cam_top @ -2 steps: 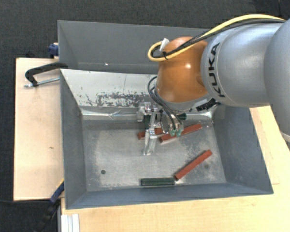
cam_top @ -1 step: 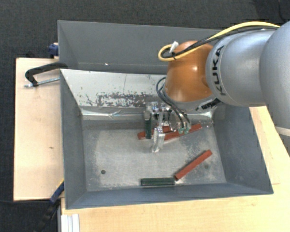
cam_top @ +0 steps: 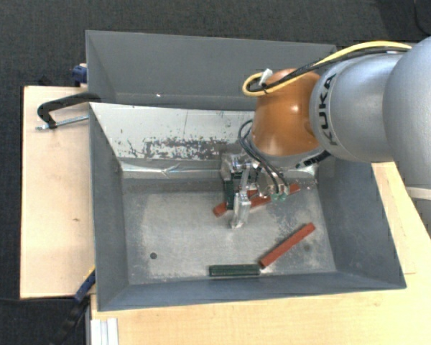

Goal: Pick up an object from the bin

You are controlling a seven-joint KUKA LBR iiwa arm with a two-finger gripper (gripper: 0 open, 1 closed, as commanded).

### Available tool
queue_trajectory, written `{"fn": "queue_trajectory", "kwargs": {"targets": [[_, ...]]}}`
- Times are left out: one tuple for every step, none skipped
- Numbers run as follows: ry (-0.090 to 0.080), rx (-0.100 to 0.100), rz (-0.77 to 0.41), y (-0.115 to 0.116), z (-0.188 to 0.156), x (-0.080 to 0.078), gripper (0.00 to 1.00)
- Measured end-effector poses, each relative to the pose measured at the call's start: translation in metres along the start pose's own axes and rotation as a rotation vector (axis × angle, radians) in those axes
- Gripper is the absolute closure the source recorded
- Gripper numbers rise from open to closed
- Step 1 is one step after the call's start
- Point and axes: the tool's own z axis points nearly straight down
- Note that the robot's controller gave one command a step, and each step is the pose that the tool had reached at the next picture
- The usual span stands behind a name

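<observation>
Four loose things in the bin (cam_top: 106, 221) by our count: a long red piece (cam_top: 220, 209) mid-floor, a dark green bar at the gripper, a red-brown stick (cam_top: 288, 244) toward the near right, and a dark bar (cam_top: 234, 270) along the near wall.

Gripper (cam_top: 237, 208) is down near the floor, mid-bin, right on the red piece. Red shows on both sides of it, left and right. We can't tell whether it's open or closed, or whether it has the piece, because the wrist and its cables hide that. Both the stick and the near-wall bar lie flat, well apart from the gripper.

Progress, as we read it: the approach looks done, with the gripper at grasp height over the red piece. Nothing is lifted, and the piece looks to be sitting on the bin floor.

What's left: confirm closure on the piece, then lift it clear of the bin walls.

Risk we see: the piece is long and low, so a grip could slip off or miss.
</observation>
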Motion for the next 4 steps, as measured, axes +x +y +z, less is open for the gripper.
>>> {"fn": "queue_trajectory", "kwargs": {"targets": [[-0.009, 0.000, 0.183, 0.015, -0.009, -0.003, 1.00], [-0.009, 0.000, 0.183, 0.015, -0.009, -0.003, 1.00], [0.005, 0.001, 0.187, 0.024, -0.056, 0.002, 1.00], [0.009, 0.002, 0.165, 0.014, -0.123, -0.004, 1.00]]}}
